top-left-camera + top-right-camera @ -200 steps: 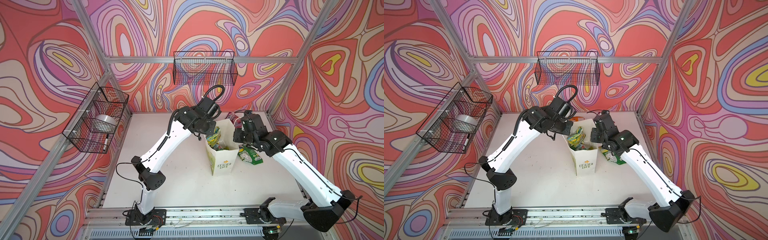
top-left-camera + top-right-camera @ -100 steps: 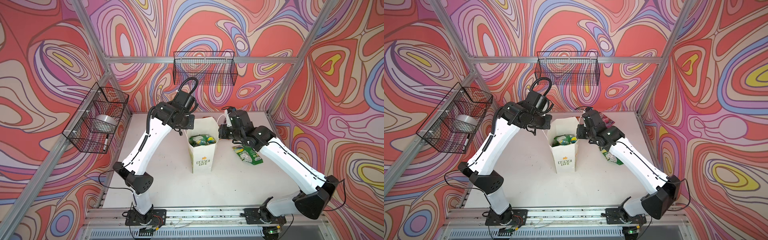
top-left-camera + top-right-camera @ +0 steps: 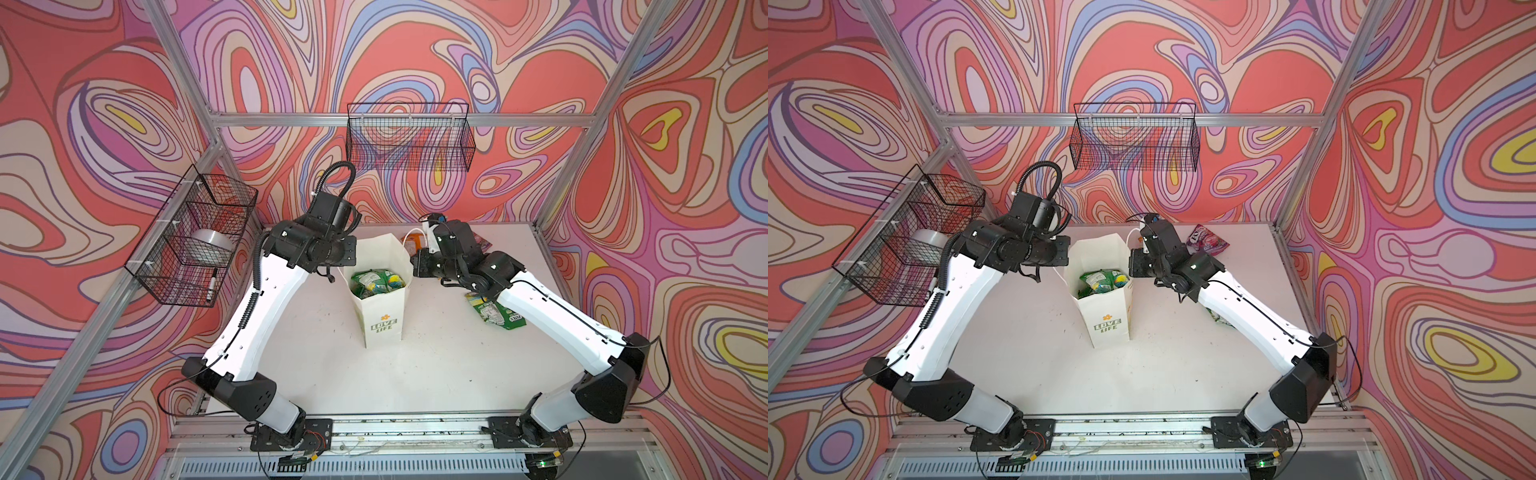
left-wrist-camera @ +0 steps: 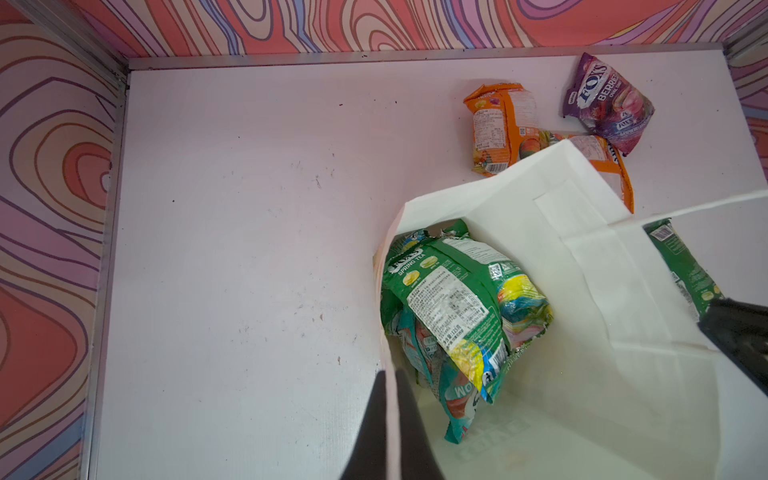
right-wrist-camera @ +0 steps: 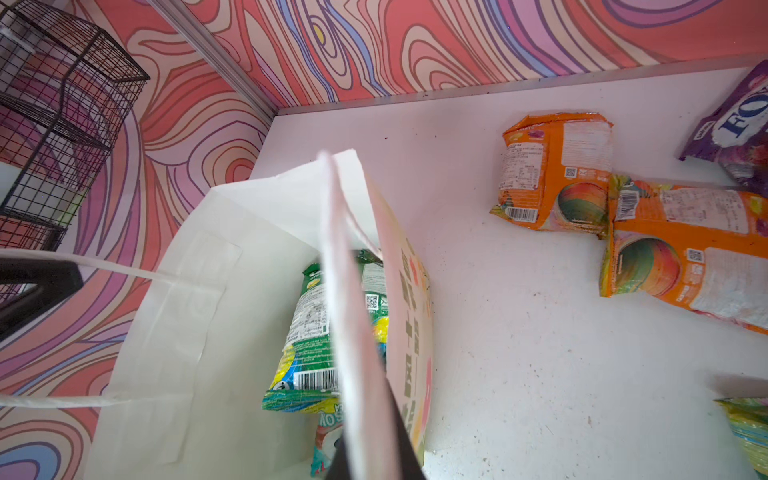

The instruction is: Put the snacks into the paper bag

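Note:
The white paper bag [image 3: 382, 320] [image 3: 1106, 320] stands upright at mid-table with its mouth held wide. My left gripper [image 4: 388, 374] is shut on the bag's left wall. On the opposite wall and its cord handle, my right gripper [image 5: 368, 419] is shut too. Several snacks lie inside, with a green pouch [image 4: 453, 299] [image 3: 376, 282] on top. Outside the bag, two orange pouches [image 5: 557, 174] [image 5: 685, 249] and a purple pouch [image 4: 606, 104] [image 3: 1206, 241] lie behind it. A green pouch [image 3: 496, 311] lies to its right, partly under the right arm.
A black wire basket [image 3: 409, 137] hangs on the back wall. Another basket [image 3: 195, 237] on the left wall holds a tape roll and a marker. Aluminium frame posts stand at the table's corners. A yellow-green pouch [image 5: 748, 428] shows at the right wrist view's edge.
Both grippers have carried the bag leftward across the table, away from the green pouch on the right. Both stayed shut on the bag's walls.

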### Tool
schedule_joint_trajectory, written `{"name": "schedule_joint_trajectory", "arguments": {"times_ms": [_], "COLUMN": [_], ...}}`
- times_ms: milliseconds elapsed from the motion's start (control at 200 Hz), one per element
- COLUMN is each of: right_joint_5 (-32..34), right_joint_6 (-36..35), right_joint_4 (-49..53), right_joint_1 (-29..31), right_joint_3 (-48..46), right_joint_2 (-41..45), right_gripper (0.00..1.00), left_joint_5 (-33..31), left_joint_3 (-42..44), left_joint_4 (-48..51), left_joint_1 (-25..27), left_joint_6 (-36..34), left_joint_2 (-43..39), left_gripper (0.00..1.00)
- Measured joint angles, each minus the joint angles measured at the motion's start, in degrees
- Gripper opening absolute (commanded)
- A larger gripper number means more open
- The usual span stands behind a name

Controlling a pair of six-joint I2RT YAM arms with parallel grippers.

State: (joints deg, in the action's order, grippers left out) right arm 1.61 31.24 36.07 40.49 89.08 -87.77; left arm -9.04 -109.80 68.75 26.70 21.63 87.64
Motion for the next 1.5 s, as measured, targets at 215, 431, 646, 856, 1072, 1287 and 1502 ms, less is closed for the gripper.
{"name": "schedule_joint_trajectory", "arguments": {"times_ms": [215,431,646,856,1072,1287,1502], "right_joint_5": [-0.2,-0.3,2.1,11.9,24.0,14.6,2.1], "right_joint_6": [1.0,0.0,-0.5,-0.5,0.4,1.1,3.7], "right_joint_4": [-1.4,3.3,10.7,17.9,22.5,17.0,7.2], "right_joint_1": [0.3,0.9,0.9,0.9,0.3,-16.3,-36.6], "right_joint_3": [-1.1,6.5,14.4,16.4,12.2,-6.0,-25.6], "right_joint_2": [0.2,0.5,7.1,19.3,23.6,18.3,16.3], "right_gripper": [0.59,0.91,0.99,0.98,0.98,0.98,0.98], "left_joint_5": [1.1,3.2,3.8,3.7,5.2,7.3,8.5], "left_joint_3": [5.9,6.4,9.3,13.3,17.3,20.9,27.6], "left_joint_4": [-5.2,-8.3,-11.0,-13.3,-15.6,-17.1,-20.9], "left_joint_1": [-0.8,-0.9,-1.1,-1.4,-1.6,-1.6,-2.2], "left_joint_6": [-0.6,-1.4,-2.2,-2.3,-2.3,-2.4,-2.6], "left_joint_2": [-0.6,-1.3,-3.1,-5.3,-10.4,-14.4,-18.8], "left_gripper": [0.0,0.0,0.0,0.0,0.0,0.0,0.0]}}
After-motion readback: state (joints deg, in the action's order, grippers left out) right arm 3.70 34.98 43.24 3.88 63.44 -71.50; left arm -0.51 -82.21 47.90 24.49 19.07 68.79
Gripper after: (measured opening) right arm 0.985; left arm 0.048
